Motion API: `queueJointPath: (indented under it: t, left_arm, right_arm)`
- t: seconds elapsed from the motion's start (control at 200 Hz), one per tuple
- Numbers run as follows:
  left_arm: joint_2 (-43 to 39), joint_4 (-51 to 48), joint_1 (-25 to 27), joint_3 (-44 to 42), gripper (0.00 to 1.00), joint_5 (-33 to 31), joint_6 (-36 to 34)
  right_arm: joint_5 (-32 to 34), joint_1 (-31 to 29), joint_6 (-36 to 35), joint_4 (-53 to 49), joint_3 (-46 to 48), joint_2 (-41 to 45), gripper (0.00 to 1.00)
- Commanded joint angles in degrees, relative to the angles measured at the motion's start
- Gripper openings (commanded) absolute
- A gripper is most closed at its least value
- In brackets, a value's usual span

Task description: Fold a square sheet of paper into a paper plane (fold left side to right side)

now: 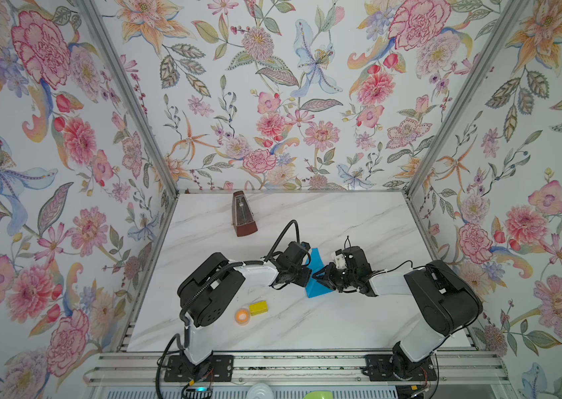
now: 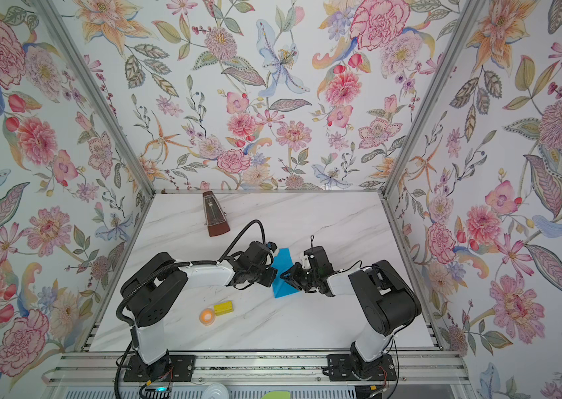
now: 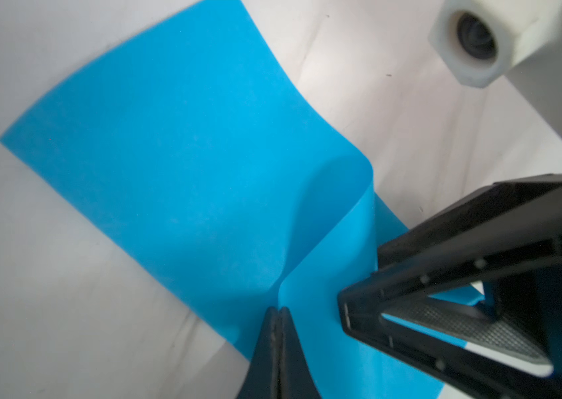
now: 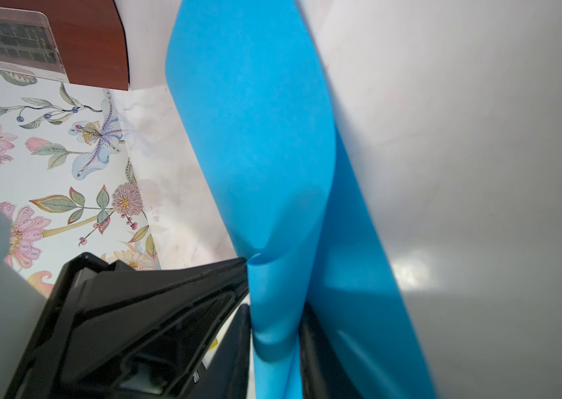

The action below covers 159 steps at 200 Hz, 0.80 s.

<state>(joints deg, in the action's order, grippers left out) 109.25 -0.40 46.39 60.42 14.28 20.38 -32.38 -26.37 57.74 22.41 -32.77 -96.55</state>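
The square sheet of paper (image 1: 316, 259) (image 2: 284, 257) is bright blue and sits mid-table between both arms, partly lifted and curled over itself. In the left wrist view the sheet (image 3: 186, 155) bends up to my left gripper (image 3: 278, 311), whose jaws are shut and pinch its edge. In the right wrist view a curled fold of the sheet (image 4: 255, 138) fills the gap of my right gripper (image 4: 274, 307), touching both fingers. The two grippers meet almost tip to tip in both top views: left (image 1: 309, 276), right (image 1: 315, 275). No paper plane is in view.
A brown metronome (image 1: 243, 216) (image 2: 215, 216) stands at the back left of the marble table (image 1: 359, 221). A small yellow block (image 1: 258, 307) and an orange tape roll (image 1: 242, 316) lie near the left arm's base. Flowered walls close in three sides.
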Motion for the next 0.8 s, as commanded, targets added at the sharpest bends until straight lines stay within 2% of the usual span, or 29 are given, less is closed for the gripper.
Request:
queueJointPath:
  t: [0.0, 0.485, 0.791]
  left_arm:
    - [0.53, -2.06, -0.56, 0.94, 0.00, -0.06, -0.95]
    - [-1.98, -2.58, -0.55, 0.35, 0.00, -1.88, -1.00]
    - [-1.29, -2.29, -0.66, 0.16, 0.00, -1.56, -0.78]
  right_arm:
    - [2.06, 0.44, -1.16, -5.27, 1.40, -1.44, 0.29]
    - [2.40, 0.55, -1.44, -6.55, 1.24, -1.70, 0.31]
    - [2.40, 0.56, -1.63, -6.87, 1.29, -1.53, 0.25]
